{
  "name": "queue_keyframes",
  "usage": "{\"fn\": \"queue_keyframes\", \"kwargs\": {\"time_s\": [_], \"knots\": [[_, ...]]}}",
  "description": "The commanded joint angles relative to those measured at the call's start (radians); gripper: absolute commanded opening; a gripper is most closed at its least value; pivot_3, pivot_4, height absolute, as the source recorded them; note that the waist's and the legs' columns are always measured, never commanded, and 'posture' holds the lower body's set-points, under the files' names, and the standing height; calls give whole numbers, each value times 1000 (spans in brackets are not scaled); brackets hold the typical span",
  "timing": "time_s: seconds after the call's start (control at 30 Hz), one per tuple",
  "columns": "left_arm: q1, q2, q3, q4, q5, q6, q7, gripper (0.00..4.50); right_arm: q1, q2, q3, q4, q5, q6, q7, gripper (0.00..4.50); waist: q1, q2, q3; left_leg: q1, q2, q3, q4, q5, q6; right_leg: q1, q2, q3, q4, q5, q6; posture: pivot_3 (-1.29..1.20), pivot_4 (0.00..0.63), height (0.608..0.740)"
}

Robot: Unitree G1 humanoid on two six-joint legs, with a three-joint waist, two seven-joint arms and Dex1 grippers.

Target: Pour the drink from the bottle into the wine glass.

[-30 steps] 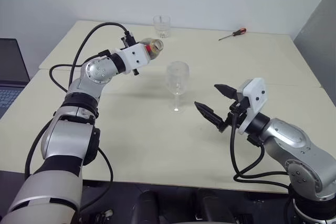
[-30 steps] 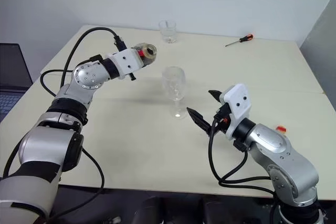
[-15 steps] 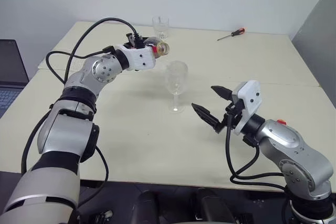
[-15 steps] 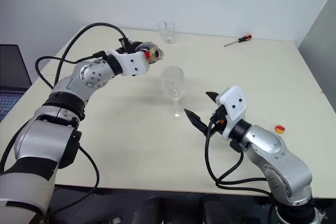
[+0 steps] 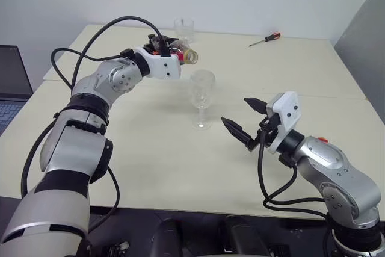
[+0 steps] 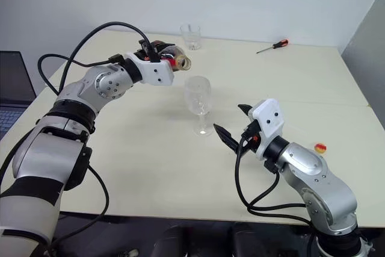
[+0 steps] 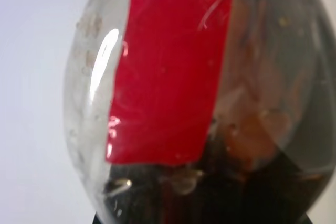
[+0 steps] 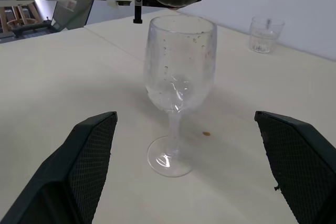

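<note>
A short clear stemless tumbler (image 5: 184,29) stood near the far edge of the cream tabletop (image 5: 150,161), behind the raised left arm. A red-handled screwdriver (image 5: 266,39) lay well apart towards the far right corner, and a small red-and-yellow cap (image 6: 320,147) lay on the right side just beyond the right arm. A dark laptop (image 5: 11,82) sat off the tabletop's left edge. Nothing stood between the two arms except the clear stemmed wine glass (image 5: 202,97), upright near the middle, with bare tabletop all round its foot and wide open room in front of it.

The left gripper (image 5: 170,50) had its fingers clenched on the small clear plastic bottle with a red band (image 5: 182,53), which lay tipped roughly level above and just behind the glass's rim, its open mouth facing the glass. The dark brown drink (image 7: 252,187) pooled low in the bottle's body in the left wrist view. The glass bowl looked empty apart from specks on its wall. The right gripper (image 5: 246,123) hovered just beside the glass, fingers spread wide and holding nothing.
</note>
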Motion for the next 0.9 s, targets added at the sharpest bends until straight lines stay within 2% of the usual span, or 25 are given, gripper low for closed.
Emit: {"fn": "queue_keyframes", "kwargs": {"time_s": [0.03, 0.9], "knots": [[-56, 16, -12, -13, 14, -20, 38, 1078, -1, -4, -19, -22, 7, -22, 7, 4500, 0, 0, 0, 0, 0, 0, 0, 0, 0, 0, 0, 0, 0, 0, 0, 0, 150, 740], [-118, 30, -119, 12, 143, 3, 196, 1077, 6, 7, -34, -26, 5, -23, 5, 4500, 0, 0, 0, 0, 0, 0, 0, 0, 0, 0, 0, 0, 1, 0, 0, 0, 150, 740]]}}
